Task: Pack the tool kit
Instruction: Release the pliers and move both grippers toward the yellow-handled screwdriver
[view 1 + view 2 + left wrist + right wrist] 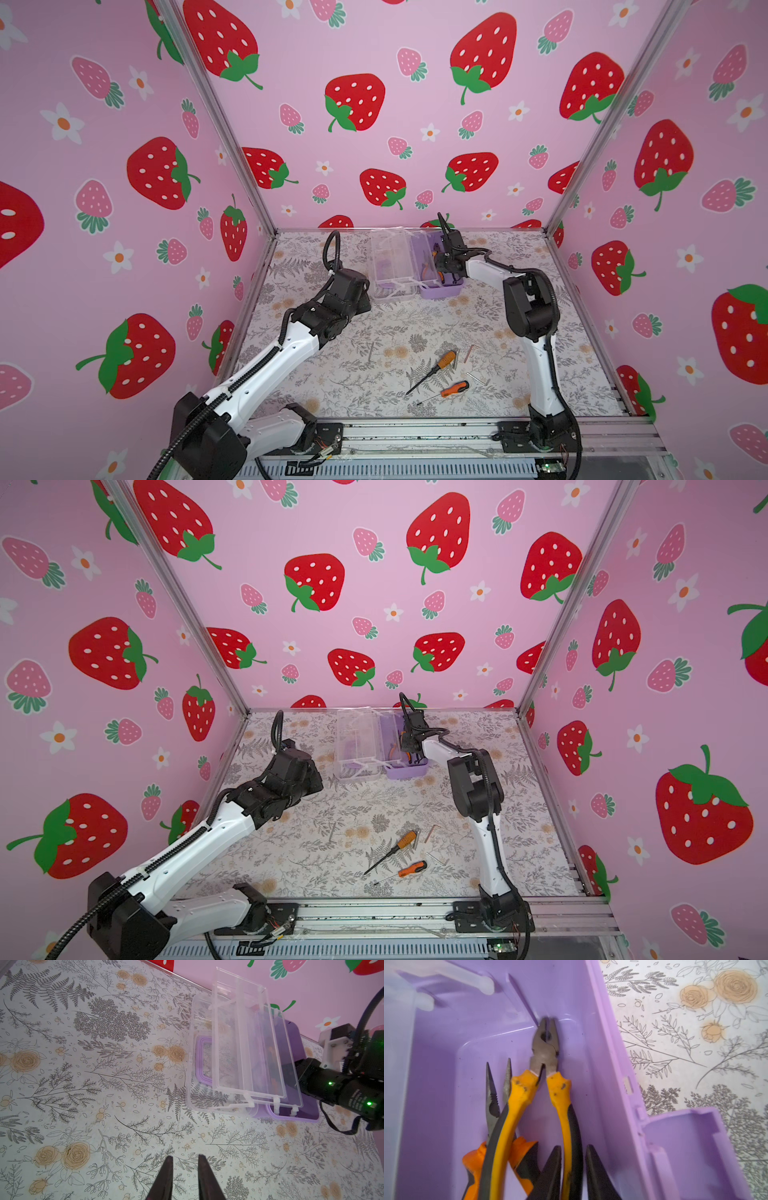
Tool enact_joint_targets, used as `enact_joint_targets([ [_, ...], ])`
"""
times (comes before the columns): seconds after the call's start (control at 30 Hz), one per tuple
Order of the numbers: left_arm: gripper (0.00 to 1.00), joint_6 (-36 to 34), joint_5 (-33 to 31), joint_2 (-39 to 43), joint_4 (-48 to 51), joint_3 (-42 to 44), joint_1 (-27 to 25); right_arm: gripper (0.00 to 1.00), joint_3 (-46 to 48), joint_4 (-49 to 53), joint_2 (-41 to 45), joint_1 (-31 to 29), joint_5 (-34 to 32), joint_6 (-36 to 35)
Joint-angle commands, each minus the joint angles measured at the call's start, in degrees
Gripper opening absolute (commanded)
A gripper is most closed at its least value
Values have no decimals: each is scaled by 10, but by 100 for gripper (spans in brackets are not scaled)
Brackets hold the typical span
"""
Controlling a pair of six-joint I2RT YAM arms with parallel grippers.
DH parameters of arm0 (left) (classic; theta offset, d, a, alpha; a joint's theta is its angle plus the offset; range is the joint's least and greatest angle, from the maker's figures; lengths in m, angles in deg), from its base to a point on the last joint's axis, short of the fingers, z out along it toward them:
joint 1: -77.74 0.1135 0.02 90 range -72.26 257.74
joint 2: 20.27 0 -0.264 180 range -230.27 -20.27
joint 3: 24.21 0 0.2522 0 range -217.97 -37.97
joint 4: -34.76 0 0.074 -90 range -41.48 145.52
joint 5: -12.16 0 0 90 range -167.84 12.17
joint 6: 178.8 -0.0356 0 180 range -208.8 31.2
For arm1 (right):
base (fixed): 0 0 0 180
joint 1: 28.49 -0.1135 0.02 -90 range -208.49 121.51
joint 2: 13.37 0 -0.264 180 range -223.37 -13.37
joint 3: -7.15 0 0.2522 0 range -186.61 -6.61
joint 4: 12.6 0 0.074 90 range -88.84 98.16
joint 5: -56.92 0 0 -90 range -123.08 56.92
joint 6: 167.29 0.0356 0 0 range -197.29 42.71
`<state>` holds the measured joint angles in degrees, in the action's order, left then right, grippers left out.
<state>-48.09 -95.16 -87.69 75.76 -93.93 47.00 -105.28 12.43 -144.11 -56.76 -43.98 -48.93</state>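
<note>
The lilac tool kit box (pixel 442 291) (pixel 407 771) stands open at the back of the table, its clear lid and trays (pixel 392 266) (pixel 245 1047) folded out to the left. Yellow-handled pliers (pixel 544 1049) and orange-handled needle-nose pliers (pixel 492 1093) lie inside the box (pixel 602 1043). My right gripper (pixel 573 1147) (pixel 442 274) reaches into it, open, with one yellow pliers handle between its fingers and a thin gap showing. Two orange-handled screwdrivers (pixel 436 368) (pixel 451 390) lie on the table near the front. My left gripper (pixel 185 1157) hovers open and empty over bare table left of the box.
Small metal bits (pixel 469 353) (pixel 478 378) lie beside the screwdrivers, another (pixel 371 353) further left. The right arm (pixel 332 1084) crosses beside the box. Strawberry-print walls close in the table on three sides, and a metal rail (pixel 415 432) runs along the front.
</note>
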Motion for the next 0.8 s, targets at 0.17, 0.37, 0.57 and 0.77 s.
enact_joint_targets([
  [0.17, 25, 27, 15, 39, 15, 11, 2, 41, 79, -31, 114, -2, 7, 22],
  [0.37, 27, 42, 15, 89, 33, 31, -7, 41, 187, -80, 255, -9, 10, 23],
  [0.57, 29, 81, -4, 100, 47, 60, -87, 41, 349, -155, 419, -37, 41, 1],
  [0.77, 29, 137, -38, 52, 36, 100, -202, 42, 496, -161, 543, -108, 5, -41],
])
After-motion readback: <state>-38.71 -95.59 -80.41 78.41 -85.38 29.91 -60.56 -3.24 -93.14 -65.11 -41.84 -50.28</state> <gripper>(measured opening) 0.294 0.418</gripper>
